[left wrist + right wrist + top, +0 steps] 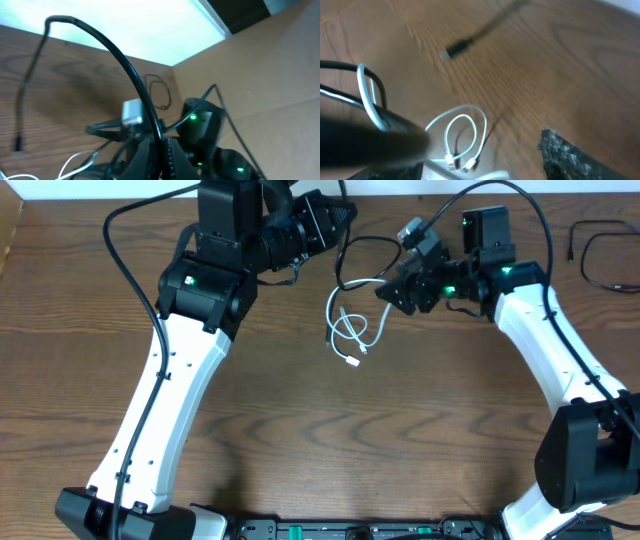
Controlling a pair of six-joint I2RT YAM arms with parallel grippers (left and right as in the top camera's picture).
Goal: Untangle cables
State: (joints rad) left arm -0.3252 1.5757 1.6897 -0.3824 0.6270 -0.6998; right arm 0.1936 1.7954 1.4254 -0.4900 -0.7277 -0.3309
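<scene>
At the centre of the table (300, 440): white cable (350, 330), lying in loose loops, one strand apparently hooked over the black cable beside the right gripper (397, 288), whose fingers are seen spread apart. Black cable (100, 36): clenched in the left gripper (335, 218), arched high. Advised handling: the black cable is to be drawn slowly clear of the white loops, tension kept low, and crossings watched for snags.

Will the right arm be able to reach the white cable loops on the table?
Probably yes. The right gripper hangs just beside the white loops, a little above them, and nothing seems to block the way.
</scene>
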